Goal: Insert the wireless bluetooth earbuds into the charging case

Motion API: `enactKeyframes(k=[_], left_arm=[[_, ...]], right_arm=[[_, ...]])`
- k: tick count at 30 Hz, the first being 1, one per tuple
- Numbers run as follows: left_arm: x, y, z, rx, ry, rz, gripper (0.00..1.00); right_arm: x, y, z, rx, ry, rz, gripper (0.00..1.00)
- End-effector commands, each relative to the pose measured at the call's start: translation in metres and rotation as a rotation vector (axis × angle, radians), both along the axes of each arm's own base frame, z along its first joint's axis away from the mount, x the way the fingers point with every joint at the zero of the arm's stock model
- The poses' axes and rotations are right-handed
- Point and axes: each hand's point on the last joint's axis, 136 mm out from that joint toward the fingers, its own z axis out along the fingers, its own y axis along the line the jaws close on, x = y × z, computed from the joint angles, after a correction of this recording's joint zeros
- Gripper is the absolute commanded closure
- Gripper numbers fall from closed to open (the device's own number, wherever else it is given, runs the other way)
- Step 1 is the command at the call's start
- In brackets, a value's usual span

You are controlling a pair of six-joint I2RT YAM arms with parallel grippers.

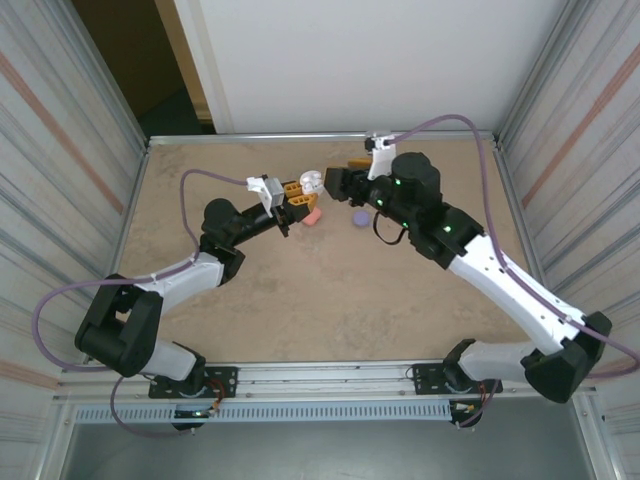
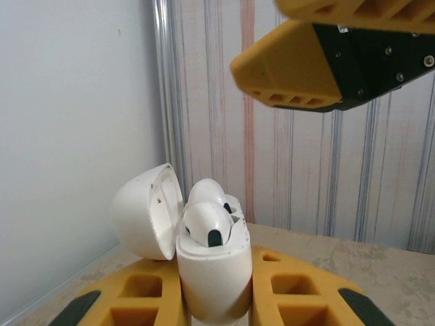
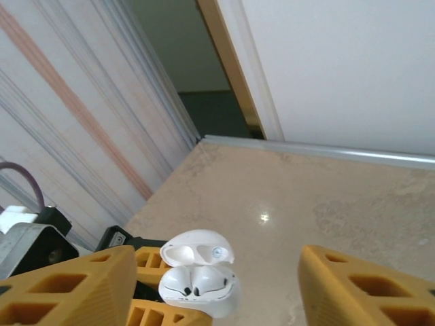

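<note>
Two white earbuds point(image 2: 207, 223) sit heads-up in the wells of the white case point(image 2: 216, 275), stems down inside, so this pair looks done. L gripper point(image 1: 293, 197) is clamped on the case body low down, one orange finger each side. It holds the case upright, seemingly clear of the table point(image 1: 300, 300), w/ the lid point(image 2: 146, 210) swung back to one side. That's prob so the mouth faces up and the other arm gets a clear path in from above. R gripper point(image 1: 340, 177) hangs just above and beside the case, jaws spread wide w/ nothing btwn them. From its wrist cam the open case sits low btwn its two orange fingers, not touched by either. Lid isn't shut yet. Closing it would likely need a nudge from R while L steadies the body, and a crooked bud would block it. The nearer bud looks a bit proud of the rim; can't tell if it's fully seated. Toward the back of the table, below the grippers, lie a small pink thing point(image 1: 312, 217) and a small purple thing point(image 1: 359, 218), apart from each other. Both are too small to say if they're cases or buds. If more pairs remain, those colours would prob be next, w/ L needing to swap to a matching case first.
</note>
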Motion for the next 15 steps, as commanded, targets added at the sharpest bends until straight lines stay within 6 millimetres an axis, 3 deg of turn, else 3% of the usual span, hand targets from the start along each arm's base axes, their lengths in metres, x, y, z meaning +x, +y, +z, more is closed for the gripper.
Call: enactKeyframes(k=[1, 10, 15], left_arm=[[-0.010, -0.006, 0.022, -0.036, -0.065, -0.066, 1.00], [-0.022, -0.012, 0.026, -0.037, -0.079, -0.153, 1.00], [-0.027, -0.014, 0.028, -0.041, -0.097, -0.175, 1.00]], right_arm=[[-0.005, -0.018, 0.005, 0.018, -0.035, -0.009, 0.30], [-0.021, -0.046, -0.005, 0.118, -0.011, 0.047, 0.01], [-0.029, -0.045, -0.016, 0.217, 0.054, 0.178, 0.01]])
